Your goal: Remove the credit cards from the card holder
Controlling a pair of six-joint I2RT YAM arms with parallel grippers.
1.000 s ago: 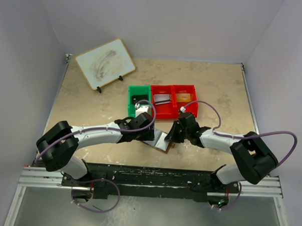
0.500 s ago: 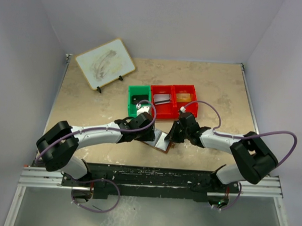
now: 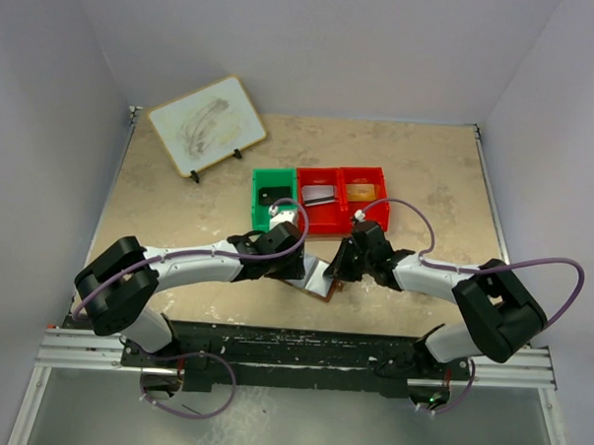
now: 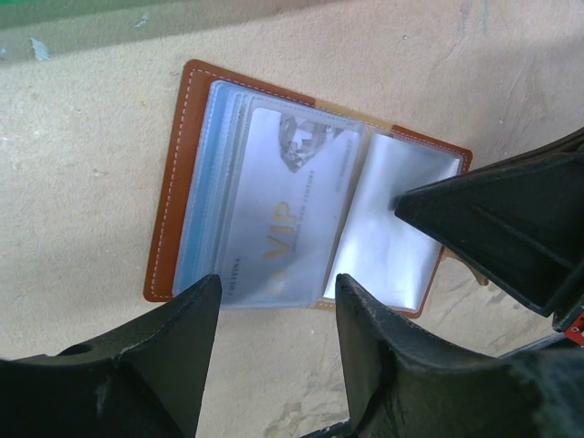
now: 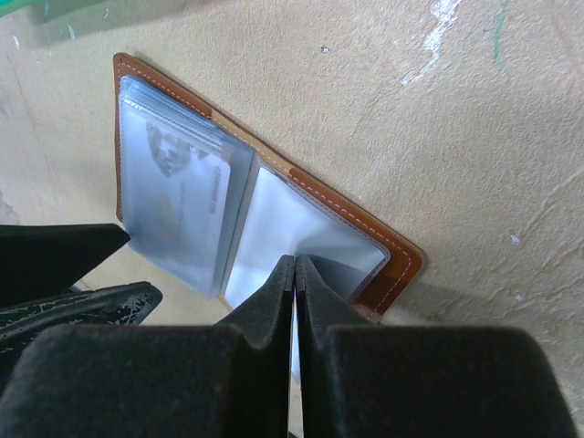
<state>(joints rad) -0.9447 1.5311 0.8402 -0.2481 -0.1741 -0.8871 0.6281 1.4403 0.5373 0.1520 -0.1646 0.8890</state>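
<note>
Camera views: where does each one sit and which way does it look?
Top external: above and behind the arms, looking down on the table; both arms show.
Left wrist: over the open card holder, looking down; its own left claw, open, at bottom.
Right wrist: looking down on it too; its own right claw, shut, at bottom.
Both wrist views share the card holder and the other claw.

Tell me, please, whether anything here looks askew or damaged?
Nothing looks damaged. The card holder lies open and skewed on the table, a card in its sleeve; the whiteboard at back left is smudged and angled.
</note>
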